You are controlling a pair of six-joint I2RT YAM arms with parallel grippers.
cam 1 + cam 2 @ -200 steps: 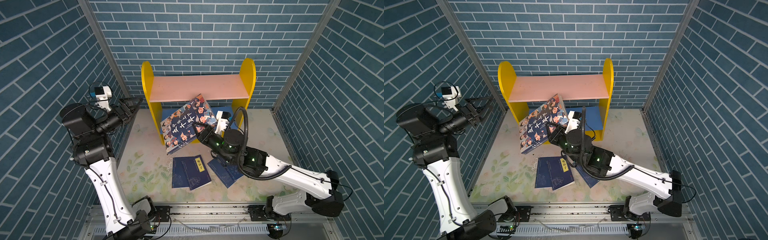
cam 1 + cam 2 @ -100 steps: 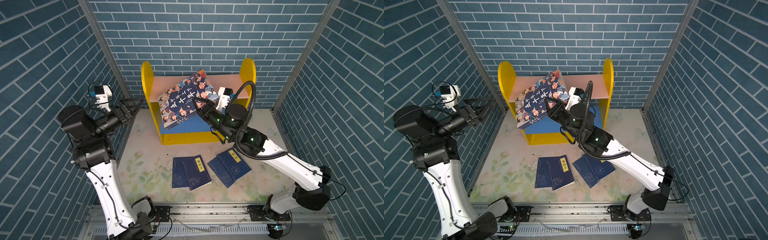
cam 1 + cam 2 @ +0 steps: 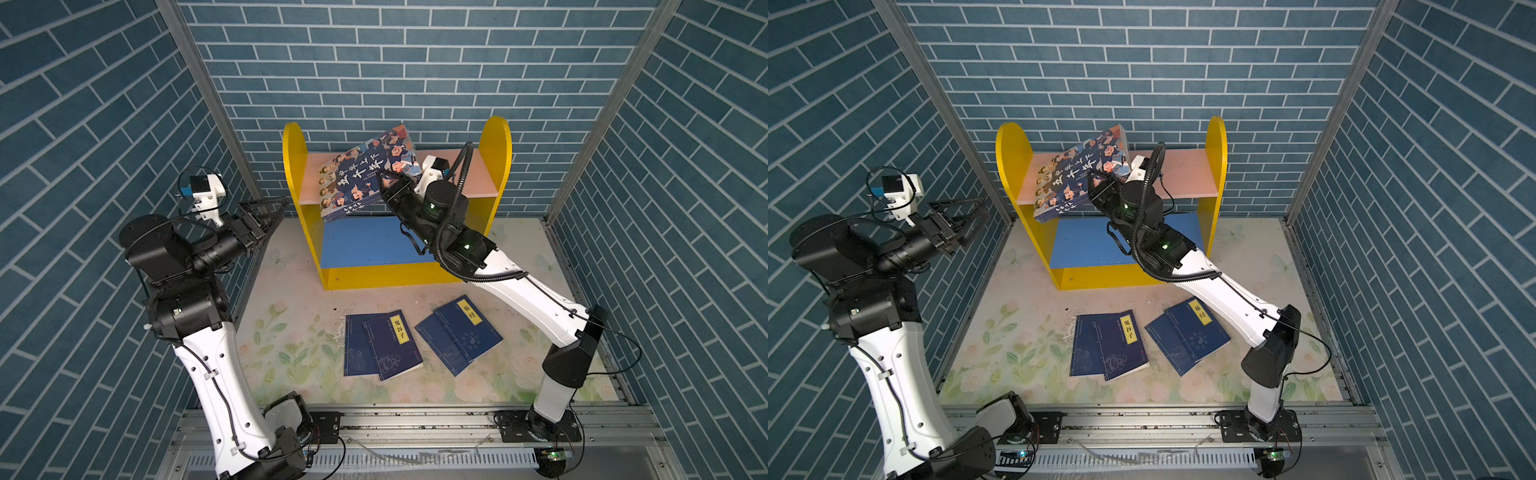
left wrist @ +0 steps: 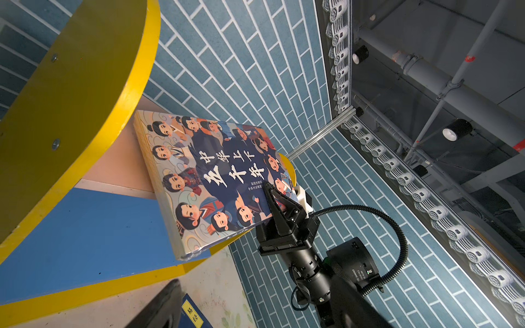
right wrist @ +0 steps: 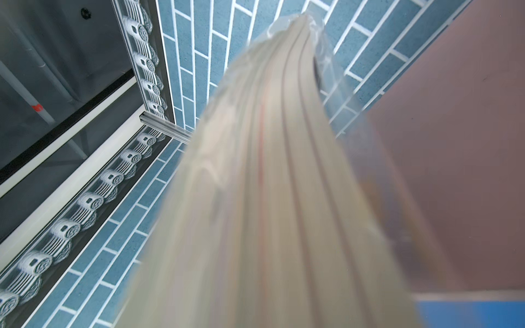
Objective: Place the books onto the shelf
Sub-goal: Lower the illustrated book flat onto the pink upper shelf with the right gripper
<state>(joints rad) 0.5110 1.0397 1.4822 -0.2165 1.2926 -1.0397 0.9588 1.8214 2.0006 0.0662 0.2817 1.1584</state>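
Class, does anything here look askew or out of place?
The thick book, clamped in the right gripper, tilts diagonally over the pink board of the shelf, overhanging its front. Thin navy books lie fanned on the mat.

Both top views look steeply down from high above the six o'clock edge of the pale floral-printed bench point(image 3: 291, 340) point(image 3: 1000, 340), facing twelve o'clock and holding the whole cell of blue brick-patterned walls point(image 3: 415, 62). They share almost everything, offset slightly sideways. The left wrist camera sits high at about ten o'clock, facing three o'clock and tilted upward. It is near the small rack with yellow round-topped side panels point(image 4: 85, 85) and shares the thick book with cartoon faces on dark blue point(image 4: 216, 176) with both top views. The right wrist camera lies almost against that book's blurred cream page edge point(image 5: 270, 198), looking upward.
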